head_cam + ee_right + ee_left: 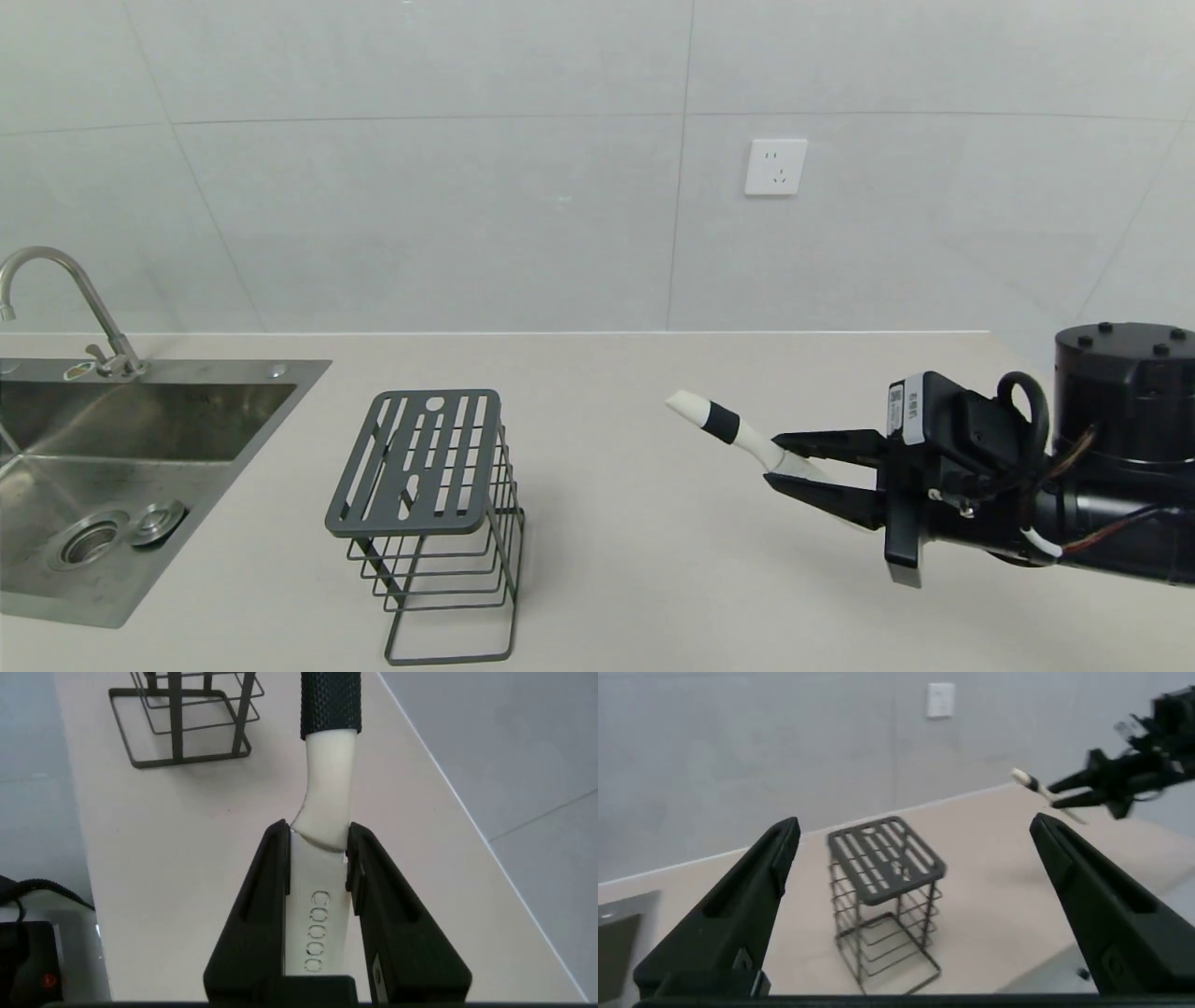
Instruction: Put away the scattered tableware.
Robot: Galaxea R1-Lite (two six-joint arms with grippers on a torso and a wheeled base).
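Right gripper [771,457] clamps white utensil [724,422], markings unclear

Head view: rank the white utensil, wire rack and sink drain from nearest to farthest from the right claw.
1. Held: white utensil, clamped in the right claw.
2. Mid-counter: wire rack, to the claw's left.
3. Far left: sink drain, down in the sink.

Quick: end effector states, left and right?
Left end effector: open, empty.
Right end effector: closed on the white utensil.
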